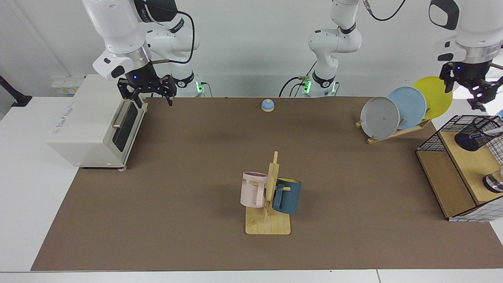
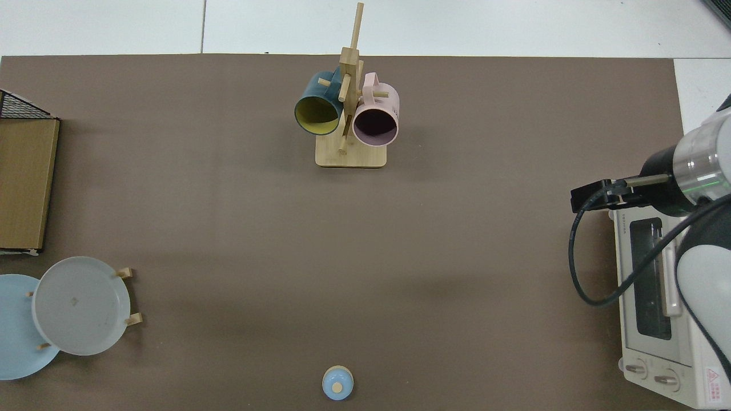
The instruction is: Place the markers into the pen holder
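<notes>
Right, left gripper (image 1: pixel 473 92) spread empty above the pen holder (image 1: pixel 476 133), marker (image 1: pixel 496 130) looks light, stiff, slick, so pinch mid-barrel; right gripper (image 1: pixel 151 94) waits, splayed

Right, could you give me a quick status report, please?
Left gripper open, empty, above the pen holder. Right gripper open, waiting by the toaster oven. A marker rests in the holder. Nothing in the way.
</notes>
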Controlling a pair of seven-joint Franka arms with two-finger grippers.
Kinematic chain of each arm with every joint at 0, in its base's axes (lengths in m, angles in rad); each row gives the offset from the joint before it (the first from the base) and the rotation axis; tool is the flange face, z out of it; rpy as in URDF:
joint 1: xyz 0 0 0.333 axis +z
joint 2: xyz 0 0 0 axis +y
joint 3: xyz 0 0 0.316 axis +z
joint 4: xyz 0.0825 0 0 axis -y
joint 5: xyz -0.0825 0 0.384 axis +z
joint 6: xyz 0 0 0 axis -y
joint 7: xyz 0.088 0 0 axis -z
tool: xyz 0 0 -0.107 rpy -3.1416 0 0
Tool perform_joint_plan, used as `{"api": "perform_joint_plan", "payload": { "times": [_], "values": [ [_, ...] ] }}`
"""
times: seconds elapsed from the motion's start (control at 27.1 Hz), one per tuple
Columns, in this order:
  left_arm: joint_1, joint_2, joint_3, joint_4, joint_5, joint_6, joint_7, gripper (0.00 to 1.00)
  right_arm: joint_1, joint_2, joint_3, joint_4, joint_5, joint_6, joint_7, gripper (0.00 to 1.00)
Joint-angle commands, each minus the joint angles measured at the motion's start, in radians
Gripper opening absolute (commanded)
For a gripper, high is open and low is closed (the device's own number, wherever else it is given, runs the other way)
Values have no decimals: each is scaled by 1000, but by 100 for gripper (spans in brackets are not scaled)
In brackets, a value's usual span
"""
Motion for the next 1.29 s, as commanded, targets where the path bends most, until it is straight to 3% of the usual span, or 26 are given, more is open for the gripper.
{"api": "perform_joint_plan", "payload": {
  "times": [0.0,0.22,0.41,0.59,0.81,1.25],
  "values": [
    [-5,-23,-31,3,-120,-107,-321,100,-9,-3,9,4,7,-13,16,100],
    [-3,-29,-100,1,-190,-184,-655,100,-9,-3,10,4,7,-14,16,100],
    [1,-38,-142,-3,-343,-202,-855,100,-9,-3,9,4,7,-13,16,100],
    [3,-44,-195,-5,-366,-222,-1027,100,-10,-3,9,4,7,-14,16,100],
    [10,-46,-244,0,-392,-227,-1134,100,-10,-3,9,4,7,-14,16,100],
    [10,-46,-229,3,-398,-210,-1137,100,-10,-3,9,4,7,-14,16,100]
  ]
}}
